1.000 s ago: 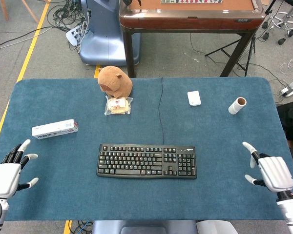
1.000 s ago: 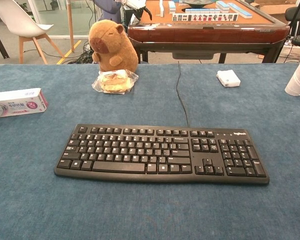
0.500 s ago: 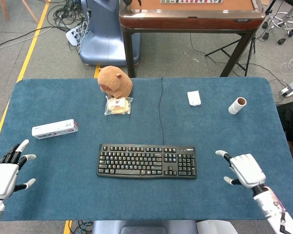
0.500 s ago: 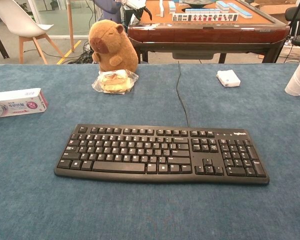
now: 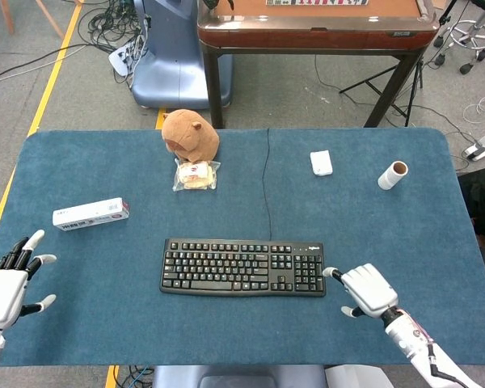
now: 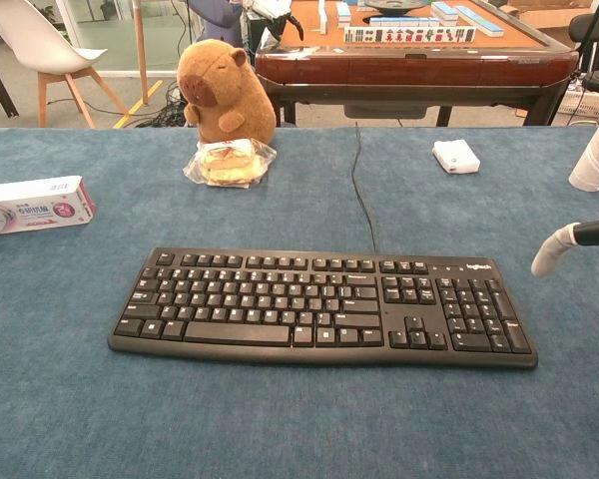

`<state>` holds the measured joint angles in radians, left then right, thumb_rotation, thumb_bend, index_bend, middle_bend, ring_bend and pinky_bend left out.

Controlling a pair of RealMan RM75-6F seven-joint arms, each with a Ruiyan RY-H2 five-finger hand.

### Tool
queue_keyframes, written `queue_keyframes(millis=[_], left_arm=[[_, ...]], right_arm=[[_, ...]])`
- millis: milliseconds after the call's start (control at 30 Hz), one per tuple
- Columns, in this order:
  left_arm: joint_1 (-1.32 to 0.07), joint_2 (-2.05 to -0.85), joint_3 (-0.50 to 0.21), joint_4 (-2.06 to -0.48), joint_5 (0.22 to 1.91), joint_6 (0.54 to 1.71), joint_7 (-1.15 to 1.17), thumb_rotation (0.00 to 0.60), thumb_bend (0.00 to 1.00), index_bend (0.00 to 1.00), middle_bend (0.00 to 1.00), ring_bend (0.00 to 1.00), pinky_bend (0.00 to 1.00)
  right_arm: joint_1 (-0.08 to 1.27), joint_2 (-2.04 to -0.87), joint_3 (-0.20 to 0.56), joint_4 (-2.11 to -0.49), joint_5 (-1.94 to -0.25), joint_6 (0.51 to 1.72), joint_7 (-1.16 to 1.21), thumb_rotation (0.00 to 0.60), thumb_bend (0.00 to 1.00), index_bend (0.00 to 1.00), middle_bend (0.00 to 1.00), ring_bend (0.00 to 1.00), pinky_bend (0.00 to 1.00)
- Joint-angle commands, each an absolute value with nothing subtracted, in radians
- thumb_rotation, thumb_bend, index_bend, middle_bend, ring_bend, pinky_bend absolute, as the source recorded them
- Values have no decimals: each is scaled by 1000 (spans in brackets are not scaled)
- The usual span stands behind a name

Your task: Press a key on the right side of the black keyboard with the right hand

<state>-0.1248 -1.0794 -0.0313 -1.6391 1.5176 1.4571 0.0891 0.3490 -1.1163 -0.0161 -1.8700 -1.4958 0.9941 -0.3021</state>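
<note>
The black keyboard (image 5: 242,267) lies in the middle of the blue table, its cable running away toward the far edge; the chest view shows the keyboard (image 6: 324,304) with its number pad at the right. My right hand (image 5: 367,290) hovers just right of the keyboard's right end, fingers spread, holding nothing; one white fingertip (image 6: 556,249) shows at the chest view's right edge, apart from the keys. My left hand (image 5: 6,279) stays at the table's near left corner, fingers spread and empty.
A brown plush capybara (image 5: 190,134) and a wrapped snack (image 5: 196,175) sit behind the keyboard. A toothpaste box (image 5: 90,213) lies at the left. A small white box (image 5: 322,162) and a paper roll (image 5: 393,175) are at the far right.
My right hand has moved left from the table's right edge to just beside the keyboard's right end, its fingertip entering the chest view. The left hand barely shifted.
</note>
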Motion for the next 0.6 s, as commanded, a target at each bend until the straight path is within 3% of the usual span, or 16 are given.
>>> queue_keyframes(millis=[33, 600], left_arm=[[-123, -1078, -31, -1637, 1516, 1458, 83, 600, 32, 338, 0, 0, 189], [-119, -1064, -32, -1634, 1514, 1464, 65, 600, 32, 339, 0, 0, 189]], right_arm=[[361, -1133, -15, -1872, -1473, 982, -325, 600, 117, 299, 1000, 1000, 1000], [410, -1201, -15, -1849, -1352, 935, -416, 600, 117, 311, 1000, 1000, 1000]])
